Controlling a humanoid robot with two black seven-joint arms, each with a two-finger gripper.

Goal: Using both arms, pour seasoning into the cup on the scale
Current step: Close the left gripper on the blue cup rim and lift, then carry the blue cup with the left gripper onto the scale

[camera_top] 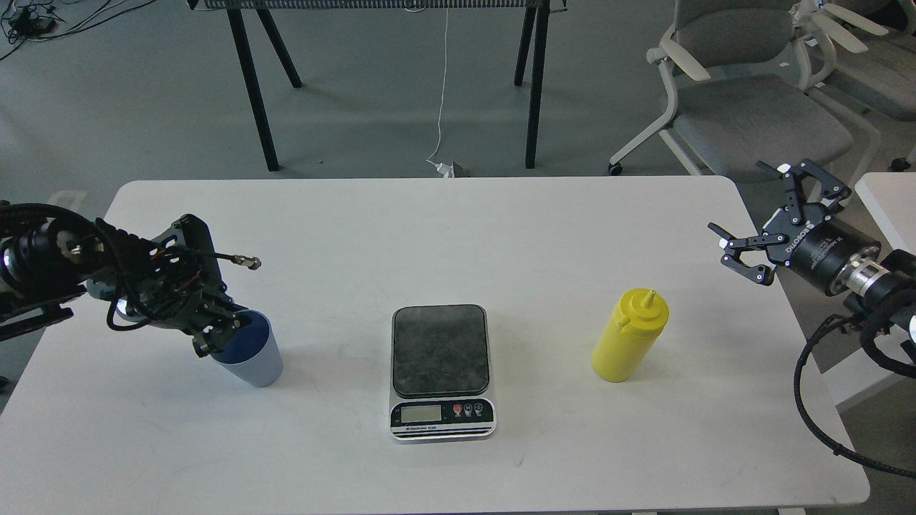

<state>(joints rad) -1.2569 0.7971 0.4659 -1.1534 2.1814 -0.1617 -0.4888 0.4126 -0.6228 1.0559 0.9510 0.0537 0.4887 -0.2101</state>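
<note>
The light-blue cup [256, 361] stands upright on the white table [458, 229] at the left. My left gripper [217, 330] is at its near-left rim, with one finger inside the cup and closed on the rim. The scale [441, 370] lies in the middle of the table, its dark plate bare. The yellow seasoning bottle [628, 337] stands upright to the right of the scale. My right gripper [753, 209] is open and empty, above the table's right edge and well up and to the right of the bottle.
Grey office chairs [751, 107] stand behind the table at the right. Black legs of another table [250, 86] stand behind it at the back. A second white surface [887, 200] sits beside the right edge. Black cables [816, 400] trail from my right arm.
</note>
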